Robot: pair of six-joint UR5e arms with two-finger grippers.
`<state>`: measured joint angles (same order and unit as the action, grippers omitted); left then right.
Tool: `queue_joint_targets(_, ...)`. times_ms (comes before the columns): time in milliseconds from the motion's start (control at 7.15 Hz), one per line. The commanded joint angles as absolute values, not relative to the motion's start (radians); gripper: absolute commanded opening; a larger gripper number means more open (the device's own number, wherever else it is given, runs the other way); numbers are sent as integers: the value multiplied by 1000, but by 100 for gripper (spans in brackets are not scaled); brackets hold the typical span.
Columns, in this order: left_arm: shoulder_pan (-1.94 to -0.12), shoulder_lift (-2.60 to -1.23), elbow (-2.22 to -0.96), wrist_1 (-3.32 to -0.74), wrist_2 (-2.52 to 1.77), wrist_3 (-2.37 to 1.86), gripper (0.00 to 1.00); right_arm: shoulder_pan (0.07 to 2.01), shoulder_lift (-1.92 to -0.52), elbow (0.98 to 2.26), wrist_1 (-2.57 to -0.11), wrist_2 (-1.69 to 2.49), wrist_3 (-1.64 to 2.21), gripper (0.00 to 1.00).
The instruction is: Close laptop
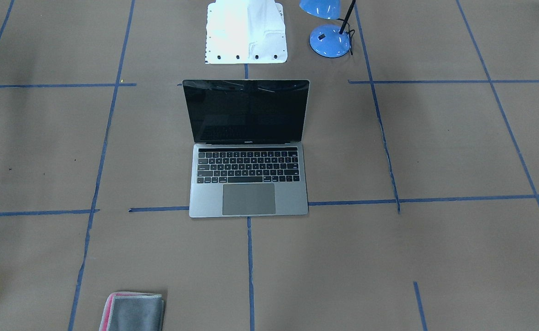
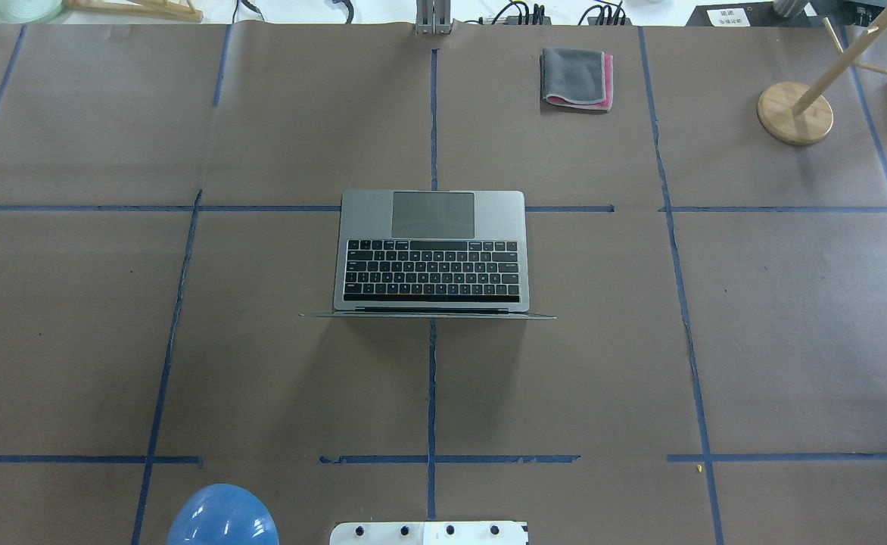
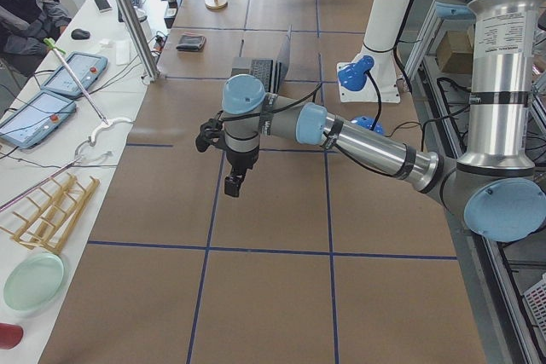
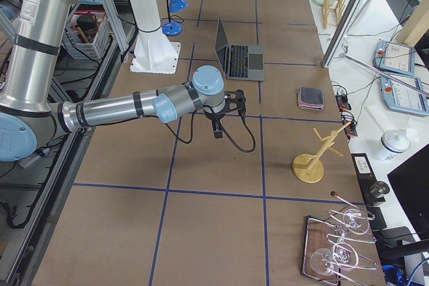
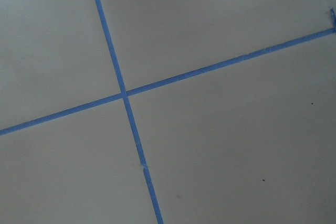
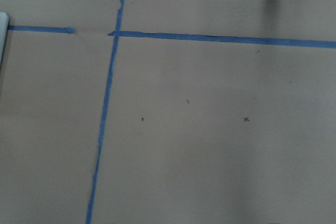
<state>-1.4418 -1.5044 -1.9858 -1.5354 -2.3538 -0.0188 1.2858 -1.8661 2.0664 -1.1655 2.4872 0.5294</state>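
Observation:
The laptop (image 1: 249, 184) stands open at the middle of the table, black screen upright, keyboard and trackpad facing away from the robot. It also shows in the overhead view (image 2: 432, 250) and both side views (image 3: 264, 70) (image 4: 241, 58). My left gripper (image 3: 232, 183) hangs above bare paper, well short of the laptop on the robot's left. My right gripper (image 4: 218, 128) hangs above the table on the robot's right of the laptop. Both show only in the side views, and both are open. Both wrist views show brown paper and blue tape, and the right one also shows the edge of the laptop.
A folded grey-and-pink cloth (image 2: 576, 76) lies at the far edge. A blue desk lamp (image 1: 329, 39) stands beside the white robot base (image 1: 246, 32). A wooden stand (image 2: 795, 113) is at the far right. A desk with tablets runs along the far side of the table.

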Motion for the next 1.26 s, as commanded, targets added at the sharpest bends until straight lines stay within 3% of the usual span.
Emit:
queue_joint_targets(0,-1268,-1444,-1988,-1824,-2367,-296,100,1076,-1867,2068,-845,2408,936,99)
queue_joint_targets(280,-1107,-1411,-1987,-2139,-2362,-652,100,810,-1864,2074,-608,2178,1243,99)
queue_joint_targets(699,-890,-1414,-1983,-2496,-2306,-1045,100,440,-1861,2186,-592,1781,1443,99)
queue_joint_targets(978,-725,-1442,-1985,-2554,-2099,-1123,100,191,-1817,2215,-600,1439,1521,97)
queue_joint_targets(1118,-689,-1477,-1982,-2554,-2071,-1170,98,131,-1765,2209,-606,1349,1525,91)
